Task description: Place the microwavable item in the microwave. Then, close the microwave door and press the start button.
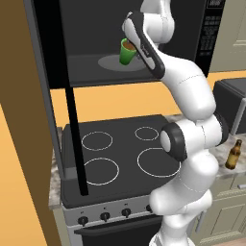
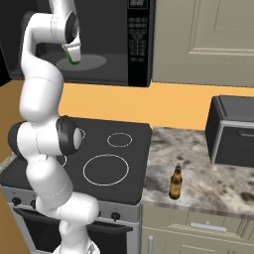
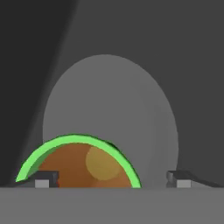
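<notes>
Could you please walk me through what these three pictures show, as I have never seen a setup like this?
It is a simulated kitchen with a white robot arm. Two pictures come from cameras behind the arm, left and right; the third looks along its fingers. The arm reaches into the open microwave above a black stovetop. The green cup of brown liquid is at the grey turntable plate, with only its rim between the fingers, which look open, one of them inside the cup. A brown bottle stands on the counter.

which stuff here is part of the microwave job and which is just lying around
Job:
green cup, at the claw
microwave, turntable plate
microwave door, open

Lying about:
brown bottle on the counter
stove
toaster oven
</notes>
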You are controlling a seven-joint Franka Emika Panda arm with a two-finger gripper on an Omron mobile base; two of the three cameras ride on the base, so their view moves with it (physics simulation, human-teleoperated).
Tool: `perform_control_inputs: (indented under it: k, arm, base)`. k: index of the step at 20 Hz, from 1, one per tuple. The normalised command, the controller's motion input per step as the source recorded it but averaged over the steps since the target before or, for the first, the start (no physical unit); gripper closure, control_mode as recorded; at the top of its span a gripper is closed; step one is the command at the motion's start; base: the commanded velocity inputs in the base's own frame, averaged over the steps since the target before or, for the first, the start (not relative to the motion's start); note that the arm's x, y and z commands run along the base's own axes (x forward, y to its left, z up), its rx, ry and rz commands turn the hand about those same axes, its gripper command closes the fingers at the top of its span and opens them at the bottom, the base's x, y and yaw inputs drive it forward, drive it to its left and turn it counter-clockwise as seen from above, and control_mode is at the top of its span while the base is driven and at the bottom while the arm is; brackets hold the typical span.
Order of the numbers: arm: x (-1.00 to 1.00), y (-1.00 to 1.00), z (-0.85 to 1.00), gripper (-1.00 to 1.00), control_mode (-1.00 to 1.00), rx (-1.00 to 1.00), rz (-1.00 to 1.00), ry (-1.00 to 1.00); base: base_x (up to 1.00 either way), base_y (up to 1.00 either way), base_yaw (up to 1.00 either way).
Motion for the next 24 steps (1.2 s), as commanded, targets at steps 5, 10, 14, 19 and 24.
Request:
perform_control_inputs:
  k: [5,10,14,19,24]
  arm:
    - [0.06,0.00,0.09,-1.00,-1.00,0.00,0.00,-0.15]
    - [0.24,0.02,0.00,-1.00,-1.00,0.00,0.00,-0.03]
    - [0.39,0.13,0.00,-1.00,-1.00,0.00,0.00,0.00]
    - [0.29,0.10,0.14,-1.00,-1.00,0.00,0.00,-0.03]
    - [-0.40,0.00,0.27,-1.00,-1.00,0.00,0.00,-0.26]
  base:
    - [0.00,0.00,0.00]
    - [0.00,0.00,0.00]
    - [0.00,0.00,0.00]
    - [0.00,0.00,0.00]
    - [0.00,0.00,0.00]
